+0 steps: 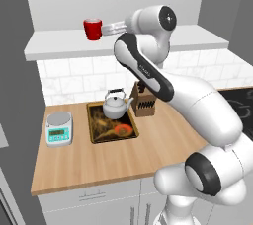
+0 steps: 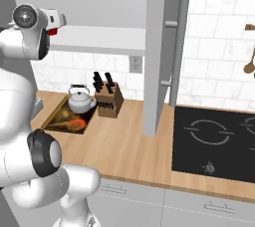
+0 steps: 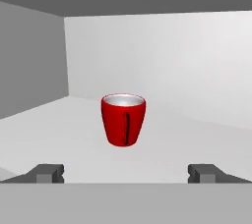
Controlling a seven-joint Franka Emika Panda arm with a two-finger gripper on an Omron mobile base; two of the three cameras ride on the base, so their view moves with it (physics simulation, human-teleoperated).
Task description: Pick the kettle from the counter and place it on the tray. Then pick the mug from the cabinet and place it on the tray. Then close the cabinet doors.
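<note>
One red mug (image 3: 123, 119) stands upright on the cabinet (image 3: 197, 144) shelf straight ahead of our gripper (image 3: 126, 174), near but untouched. We see the jaws spread wide, holding nothing. Far below the gripper, the kettle (image 1: 116, 103) sits on the tray (image 1: 101, 134).

The silver kettle (image 1: 117, 104) stands upright on the dark tray (image 1: 98, 136), at its 12 o'clock end, spout toward 3 o'clock. The tray lies flat on the wooden table (image 1: 148, 147). The red mug (image 3: 123, 119) stands upright on the white shelf of the cabinet (image 1: 59, 46), whose doors (image 2: 155, 56) stand open.
</note>
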